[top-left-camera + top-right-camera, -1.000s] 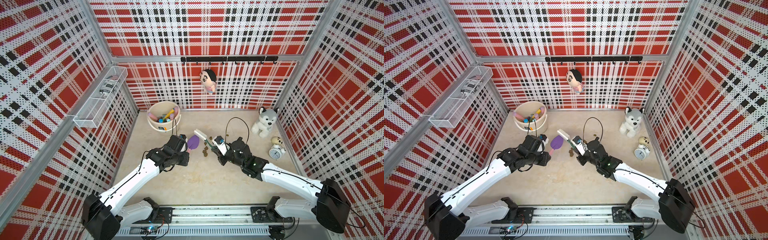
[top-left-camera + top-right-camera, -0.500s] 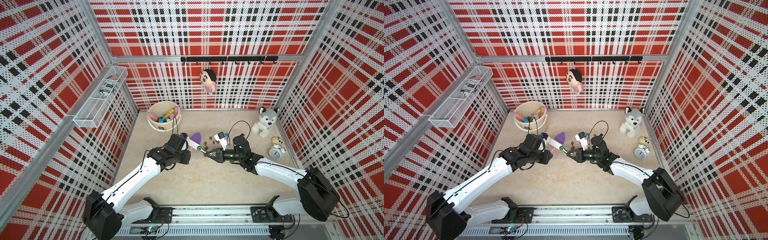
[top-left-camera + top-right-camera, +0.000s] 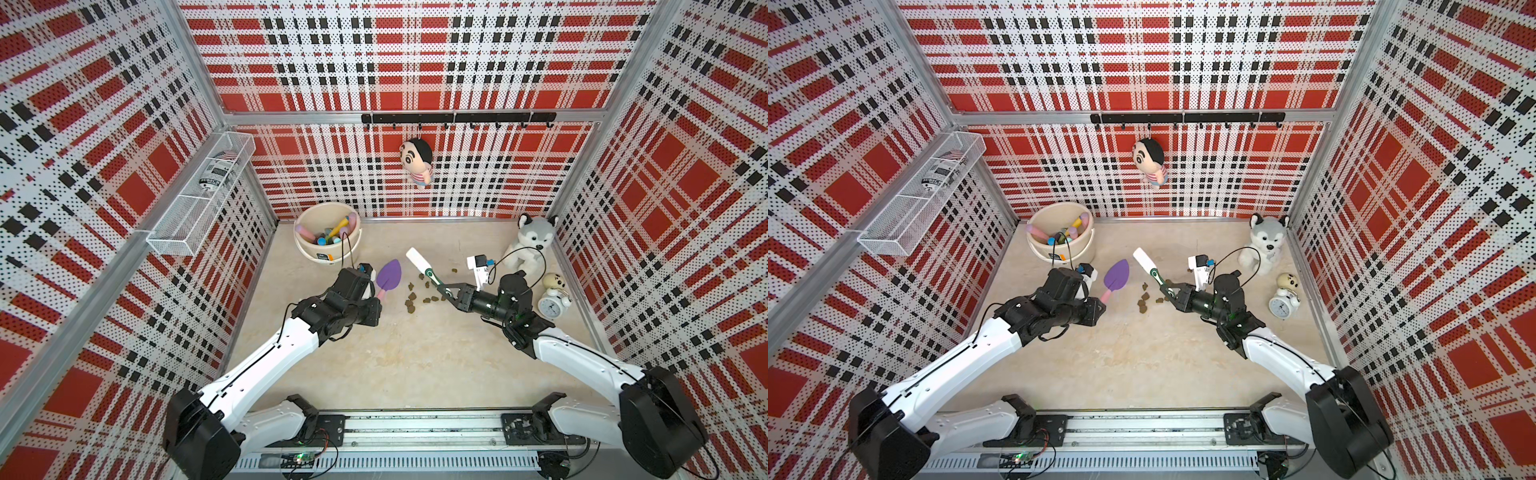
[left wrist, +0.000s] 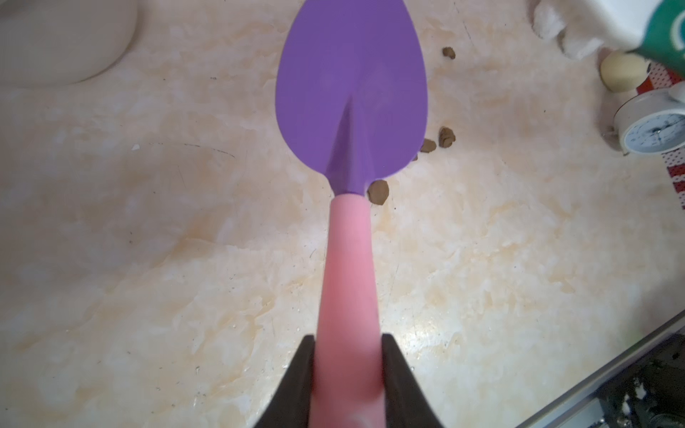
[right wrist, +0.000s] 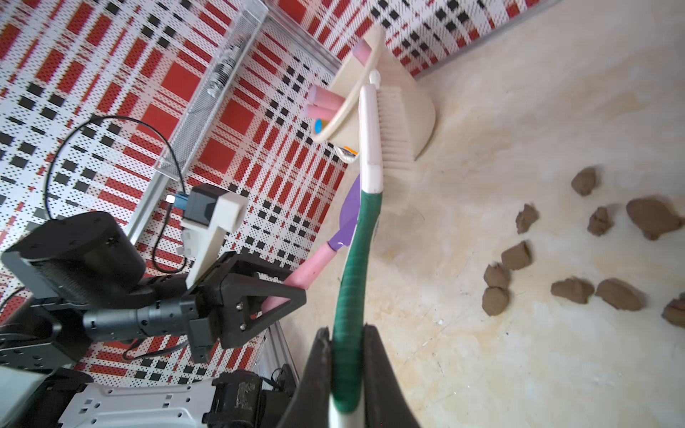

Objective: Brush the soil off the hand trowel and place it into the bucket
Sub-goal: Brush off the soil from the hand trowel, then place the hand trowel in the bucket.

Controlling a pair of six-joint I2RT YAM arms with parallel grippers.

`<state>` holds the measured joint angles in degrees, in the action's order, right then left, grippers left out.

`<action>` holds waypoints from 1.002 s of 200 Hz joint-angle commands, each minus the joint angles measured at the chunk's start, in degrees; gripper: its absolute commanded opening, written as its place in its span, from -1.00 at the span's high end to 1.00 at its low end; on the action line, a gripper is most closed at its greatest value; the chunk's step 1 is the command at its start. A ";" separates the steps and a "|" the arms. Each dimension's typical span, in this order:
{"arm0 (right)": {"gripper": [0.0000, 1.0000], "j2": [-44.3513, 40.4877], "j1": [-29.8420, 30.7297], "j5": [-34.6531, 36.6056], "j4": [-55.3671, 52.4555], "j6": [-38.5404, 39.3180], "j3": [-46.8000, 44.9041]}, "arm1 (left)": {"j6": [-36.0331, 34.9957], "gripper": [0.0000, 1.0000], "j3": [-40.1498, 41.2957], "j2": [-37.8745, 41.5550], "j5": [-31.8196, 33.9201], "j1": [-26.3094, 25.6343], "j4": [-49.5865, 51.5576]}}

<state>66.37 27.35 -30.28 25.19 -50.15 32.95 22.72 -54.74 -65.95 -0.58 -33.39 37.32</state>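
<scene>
The hand trowel (image 3: 390, 274) has a purple blade and a pink handle, and it is in both top views left of centre (image 3: 1117, 275). My left gripper (image 4: 348, 344) is shut on the pink handle. In the left wrist view the blade (image 4: 352, 92) shows no lumps on its face. My right gripper (image 5: 346, 333) is shut on the green handle of a white-headed brush (image 5: 365, 207). The brush head (image 3: 417, 261) stands a short way right of the blade, apart from it. The soil (image 3: 411, 297) lies as several lumps on the floor between the grippers. The bucket (image 3: 320, 255) stands at the back left.
Several coloured tool handles stick out of the bucket (image 3: 1059, 251). A husky plush (image 3: 532, 241), an alarm clock (image 3: 552, 305) and a small figure (image 3: 555, 282) sit along the right wall. A doll (image 3: 417, 162) hangs on the back wall and a wire basket (image 3: 199, 199) on the left wall.
The brush swept across the trowel blade and has since drawn back to the right, clear of it. The left arm has stayed almost in place with the trowel.
</scene>
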 commanded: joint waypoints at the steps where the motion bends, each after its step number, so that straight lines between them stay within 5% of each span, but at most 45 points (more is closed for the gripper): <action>1: 1.00 -3.21 -0.02 5.27 1.62 1.66 -1.22 | 5.22 1.00 -4.72 -0.77 1.99 0.75 -8.94; 73: 1.00 -9.27 0.00 7.22 -4.82 3.30 -1.79 | 25.66 1.00 -15.83 -9.11 0.92 7.86 -31.25; 141: 1.00 -15.69 0.02 10.41 -11.12 5.43 -2.98 | 56.81 0.96 -8.94 -12.38 -5.01 21.03 -51.48; 200: 1.00 -16.98 -0.02 11.31 -12.04 5.47 -3.09 | 71.14 1.00 -1.58 -17.98 -13.29 25.82 -63.17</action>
<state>50.35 27.35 -20.01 13.06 -45.80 30.02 84.79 -59.24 -81.87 -8.08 -8.27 -16.21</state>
